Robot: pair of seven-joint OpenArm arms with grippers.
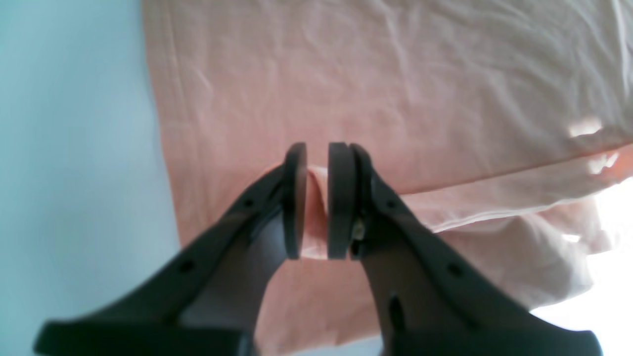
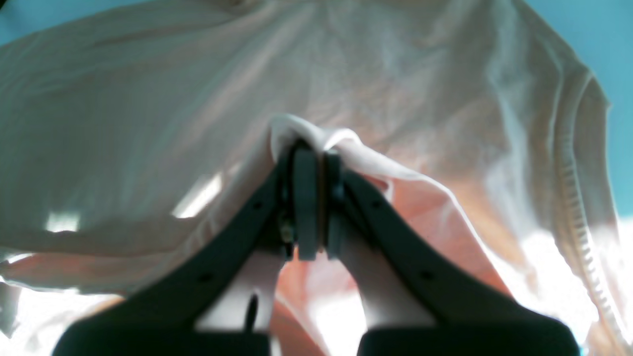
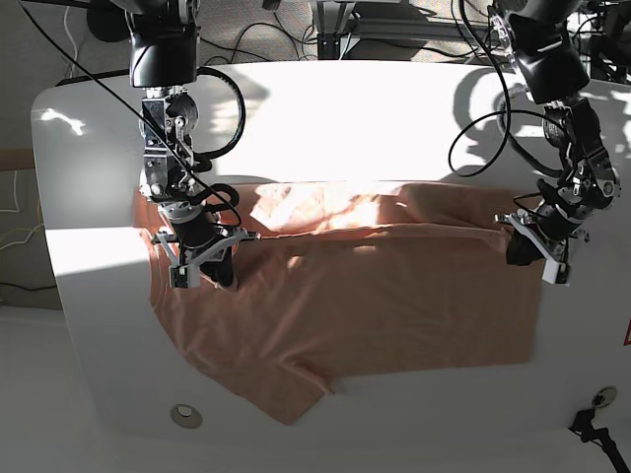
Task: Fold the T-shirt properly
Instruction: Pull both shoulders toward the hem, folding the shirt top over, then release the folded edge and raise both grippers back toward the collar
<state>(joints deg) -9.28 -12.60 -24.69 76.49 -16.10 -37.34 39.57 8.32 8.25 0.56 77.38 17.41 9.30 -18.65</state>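
step: lengthwise fold | T-shirt (image 3: pixel 345 286) spread mid-table, neck at 9 o'clock | right gripper (image 2: pixel 316 207) clamped on cloth | left gripper (image 1: pixel 316 198) pinching hem fold, jaws slightly parted | advice — move both together, edge taut

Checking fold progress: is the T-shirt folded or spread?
Partly folded: the T-shirt has its far edge doubled over; the rest lies spread on the table.

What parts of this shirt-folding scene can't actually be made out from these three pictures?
- Base view: where the left gripper meets the T-shirt is hidden by the gripper's own body.
- Base view: the collar is not visible; the right gripper and arm cover that end.
- Right wrist view: the cloth's lower edge washes out in glare.
- Left wrist view: the lower right corner is glare too.
- No yellow tag shows in any view.
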